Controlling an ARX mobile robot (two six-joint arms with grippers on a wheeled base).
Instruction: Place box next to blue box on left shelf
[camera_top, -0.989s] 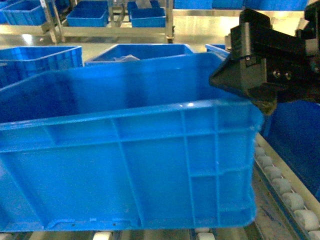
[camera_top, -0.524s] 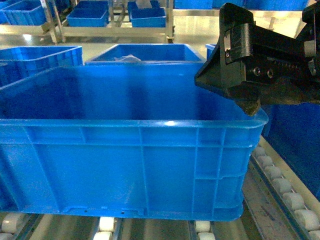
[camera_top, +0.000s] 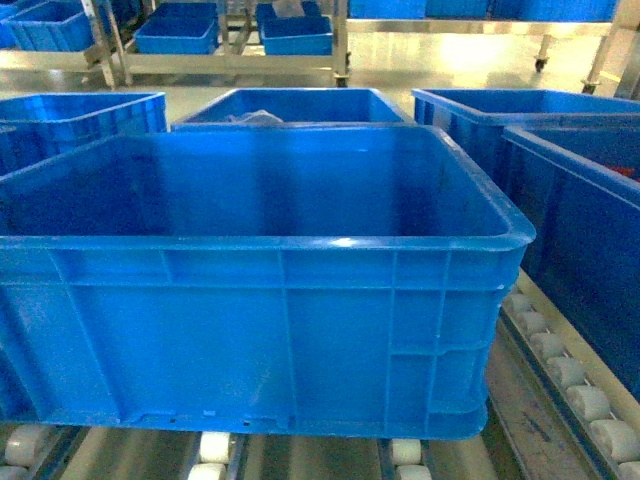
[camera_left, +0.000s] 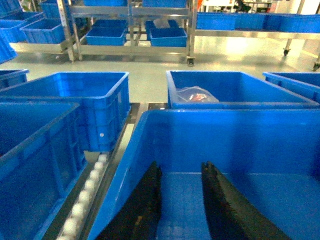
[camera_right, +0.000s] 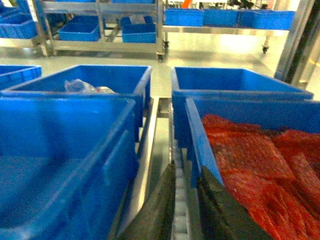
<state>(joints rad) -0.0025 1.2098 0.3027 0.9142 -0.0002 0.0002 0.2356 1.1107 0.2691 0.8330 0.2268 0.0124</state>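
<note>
Resting on the white rollers (camera_top: 585, 400) of the left shelf (camera_top: 540, 425), the box (camera_top: 260, 290) fills the middle of the head view, upright, its smooth inside bare. The left gripper (camera_left: 181, 200) is held back out of the head view, its 2 dark fingers (camera_left: 145, 205) parted with nothing between them. The right gripper (camera_right: 186, 210) sits outside the box, over the roller strip between it and a neighbouring blue crate (camera_right: 200, 150) heaped with red packets (camera_right: 260, 160); its fingers stand slightly apart, gripping nothing. Another blue crate (camera_left: 60, 100) lies just left of the box, and 1 behind holds a clear bag (camera_left: 195, 94).
</note>
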